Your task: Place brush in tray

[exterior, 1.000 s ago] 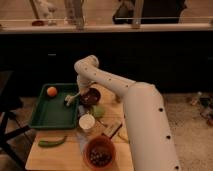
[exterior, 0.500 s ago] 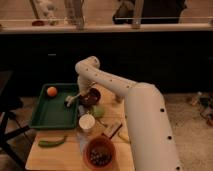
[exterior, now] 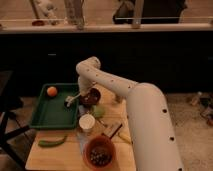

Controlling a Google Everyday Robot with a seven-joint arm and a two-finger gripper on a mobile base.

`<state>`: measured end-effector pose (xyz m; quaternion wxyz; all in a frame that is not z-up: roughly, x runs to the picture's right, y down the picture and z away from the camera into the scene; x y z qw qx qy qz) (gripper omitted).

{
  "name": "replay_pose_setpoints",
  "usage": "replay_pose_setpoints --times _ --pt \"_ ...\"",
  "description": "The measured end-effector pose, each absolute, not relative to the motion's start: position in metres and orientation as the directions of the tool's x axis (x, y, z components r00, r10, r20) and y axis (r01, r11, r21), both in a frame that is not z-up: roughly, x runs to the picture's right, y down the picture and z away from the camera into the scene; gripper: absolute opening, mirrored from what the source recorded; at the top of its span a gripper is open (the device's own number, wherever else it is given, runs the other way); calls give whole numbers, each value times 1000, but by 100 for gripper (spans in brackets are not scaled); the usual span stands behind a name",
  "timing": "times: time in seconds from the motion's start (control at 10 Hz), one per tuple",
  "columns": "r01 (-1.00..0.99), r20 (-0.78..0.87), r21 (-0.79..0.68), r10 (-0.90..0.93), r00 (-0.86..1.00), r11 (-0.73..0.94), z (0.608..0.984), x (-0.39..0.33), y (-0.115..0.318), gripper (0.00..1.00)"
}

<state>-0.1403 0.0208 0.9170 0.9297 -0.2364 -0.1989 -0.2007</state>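
White arm (exterior: 135, 105) entering from the lower right, rising to a bent elbow above the far edge of the wooden bench (exterior: 55, 155), forearm dropping to the gripper (exterior: 80, 95) at the right rim of the tray (exterior: 45, 120). Cannot tell whether the pincer is spread or pressed together.

Brush (exterior: 71, 98): 1, slim and white, lying tilted at the gripper's tip, across the tray's right rim near its far right corner, most of its length over the green floor. Contact between brush and gripper cannot be told.

Tray: 1, green, deep, filling the far left corner of the bench. Inside, 1 orange ball (exterior: 52, 91) near the far left corner of the tray; bare green floor across the middle and near side.

Right of the tray, crowded: 1 dark bowl (exterior: 92, 96) just beside the gripper, 1 pale green round item (exterior: 98, 111), 1 white cup (exterior: 87, 122), 1 orange bowl (exterior: 100, 152) with dark contents at the near edge. Along the near left of the bench, 1 green pod-shaped item (exterior: 52, 142), with bare wood around it.
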Motion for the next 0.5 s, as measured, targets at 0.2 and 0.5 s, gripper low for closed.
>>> replay_pose_setpoints --times 0.2,0.5 --pt "495 509 -313 -296 808 811 892 -151 3 0" --pt "570 616 -251 -325 717 783 874 -177 -4 0"
